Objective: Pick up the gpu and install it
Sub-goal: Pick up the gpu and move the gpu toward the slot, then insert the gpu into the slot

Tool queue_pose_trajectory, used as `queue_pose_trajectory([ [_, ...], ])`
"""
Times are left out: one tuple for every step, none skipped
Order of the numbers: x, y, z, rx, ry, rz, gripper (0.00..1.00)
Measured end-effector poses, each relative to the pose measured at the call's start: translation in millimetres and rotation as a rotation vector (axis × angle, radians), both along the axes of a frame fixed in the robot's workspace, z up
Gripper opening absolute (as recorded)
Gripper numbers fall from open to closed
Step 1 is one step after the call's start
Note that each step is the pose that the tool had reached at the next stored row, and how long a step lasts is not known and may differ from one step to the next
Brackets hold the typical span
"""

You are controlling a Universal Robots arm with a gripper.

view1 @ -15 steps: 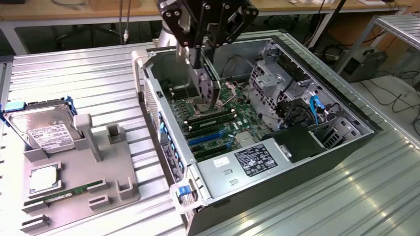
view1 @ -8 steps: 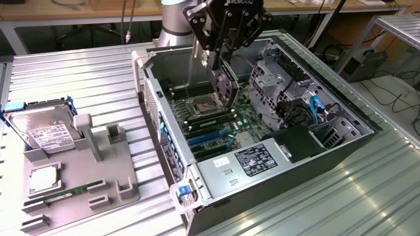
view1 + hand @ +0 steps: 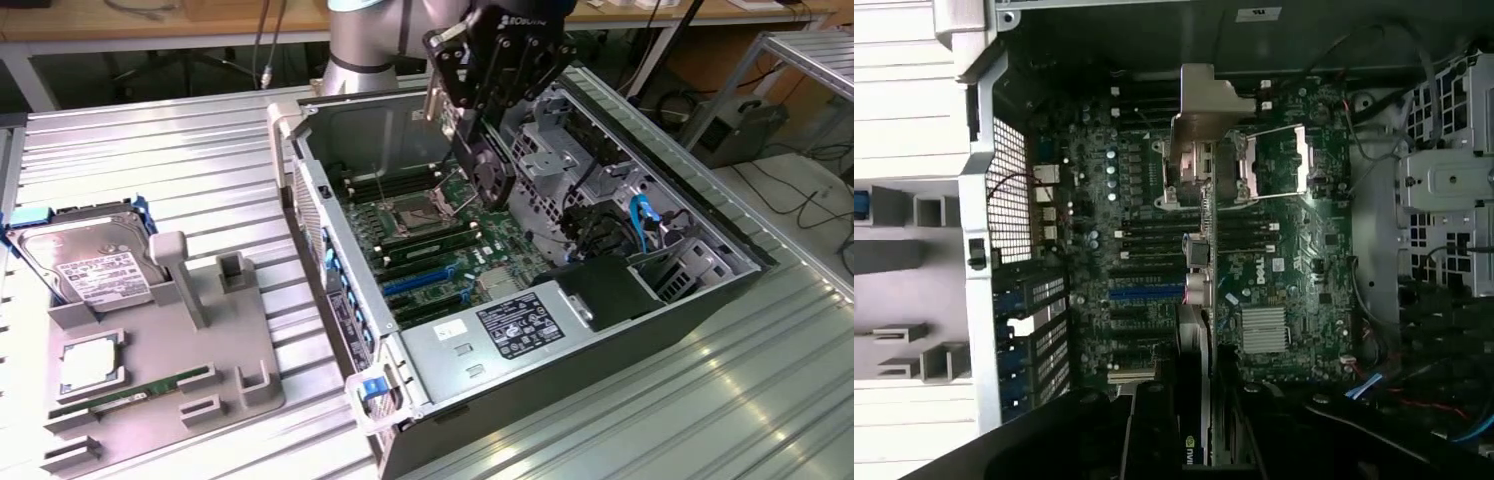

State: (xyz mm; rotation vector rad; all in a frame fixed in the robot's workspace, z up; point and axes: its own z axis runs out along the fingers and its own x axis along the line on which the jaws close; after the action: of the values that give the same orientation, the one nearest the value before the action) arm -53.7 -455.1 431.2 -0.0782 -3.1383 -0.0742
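The gpu [image 3: 485,172], a thin dark card, hangs on edge over the open computer case [image 3: 334,290]. My gripper [image 3: 470,118] is shut on its upper part. The card's lower end hovers above the motherboard [image 3: 427,235], near the CPU socket [image 3: 407,213] and clear of the board. In the wrist view the gpu [image 3: 1197,290] appears edge-on, running from between my gripper [image 3: 1199,445] out to its silver bracket [image 3: 1204,105]. The blue expansion slots [image 3: 1144,292] lie beside the card's line.
A grey holder tray [image 3: 174,385] on the exterior view's left carries a hard drive [image 3: 87,265], a memory stick [image 3: 134,392] and a chip [image 3: 87,362]. Drive cages and cables [image 3: 627,215] fill the case's far side. A heatsink [image 3: 1264,328] sits on the board.
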Motion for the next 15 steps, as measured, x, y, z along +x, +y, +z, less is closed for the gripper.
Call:
queue_pose_trajectory([
  [2.9, 0.8, -4.6, 0.0001, -0.0001, 0.001, 0.26],
  [4.1, 1.0, -7.3, -0.0001, 0.0, 0.002, 0.26],
  [6.8, 1.0, -10.8, -0.0005, 0.0, 0.005, 0.26],
  [11.8, 1.0, -15.0, -0.0015, 0.0, 0.01, 0.26],
  [15.5, 1.0, -18.1, -0.0026, -0.0001, 0.014, 0.26],
  [18.6, 1.0, -20.8, -0.0049, 0.0, 0.02, 0.26],
  [22.2, 0.9, -24.7, -0.0071, 0.0, 0.03, 0.26],
  [23.7, 0.9, -26.9, -0.007, -0.0001, 0.035, 0.26],
  [24.7, 1.0, -27.8, -0.0072, -0.0002, 0.039, 0.26],
  [25.3, 1.0, -27.9, -0.0072, 0.0, 0.04, 0.26],
  [25.3, 0.9, -27.9, -0.0073, 0.0001, 0.04, 0.26],
  [25.4, 1.0, -27.9, -0.0073, 0.0001, 0.04, 0.26],
  [25.4, 1.0, -27.9, -0.0073, 0.0001, 0.04, 0.26],
  [25.4, 1.0, -27.9, -0.0073, 0.0001, 0.04, 0.26],
  [25.3, 1.0, -27.9, -0.0073, 0.0001, 0.04, 0.26],
])
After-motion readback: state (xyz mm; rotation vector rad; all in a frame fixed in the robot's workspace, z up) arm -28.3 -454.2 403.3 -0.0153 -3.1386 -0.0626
